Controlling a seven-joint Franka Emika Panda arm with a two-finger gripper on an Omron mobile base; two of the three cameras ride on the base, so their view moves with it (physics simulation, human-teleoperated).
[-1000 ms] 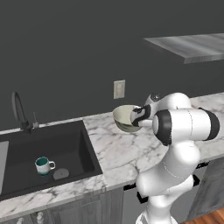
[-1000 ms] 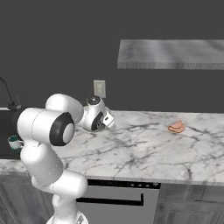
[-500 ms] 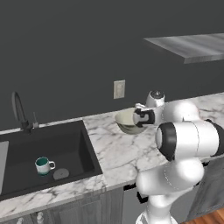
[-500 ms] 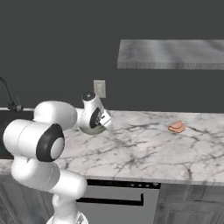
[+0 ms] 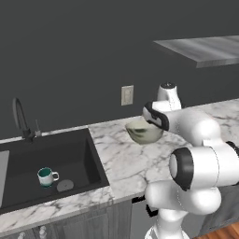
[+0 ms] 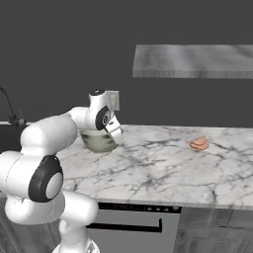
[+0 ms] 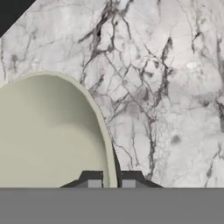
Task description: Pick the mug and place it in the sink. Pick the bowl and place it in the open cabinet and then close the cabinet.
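Note:
My gripper (image 5: 156, 122) (image 6: 114, 134) (image 7: 111, 180) is shut on the rim of the bowl (image 5: 141, 132) (image 6: 97, 141) (image 7: 48, 131). The bowl is pale cream-green, wide and upright, and it hangs low over the marble counter near the back wall. The small white mug (image 5: 45, 176) with its teal inside stands upright in the black sink (image 5: 74, 149) at the left, beside the round drain. The grey wood-grain top of the cabinet (image 5: 200, 49) (image 6: 192, 60) shows high on the right, well above the bowl.
A dark arched faucet (image 5: 21, 119) rises behind the sink. A wall outlet (image 5: 126, 94) (image 6: 112, 100) sits just behind the bowl. A small orange-pink item (image 6: 199, 144) lies on the counter to the right. Bare marble (image 6: 158, 168) stretches between it and the bowl.
The arm's elbow has swung down and toward the cameras. The held bowl has shifted only slightly. The mug has not moved.

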